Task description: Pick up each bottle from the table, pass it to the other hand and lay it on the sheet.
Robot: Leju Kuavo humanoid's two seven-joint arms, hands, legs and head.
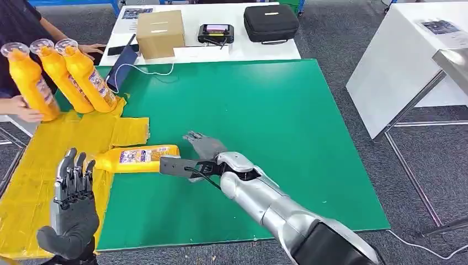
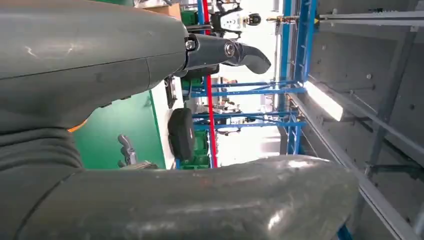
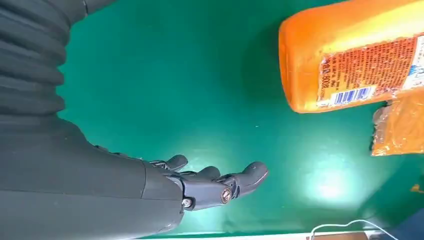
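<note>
Right hand [image 1: 200,157], fingers apart, sits empty at the bottle's [image 1: 138,159] three o'clock; left hand [image 1: 73,207] waits, fingers apart. A careless nudge could roll it.

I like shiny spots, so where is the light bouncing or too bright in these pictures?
Right wrist view: a pale glare patch sits on the green mat near the lying bottle. Left wrist view: the bright background behind the left hand is washed out white. Head view: evenly lit, soft shadows.
</note>
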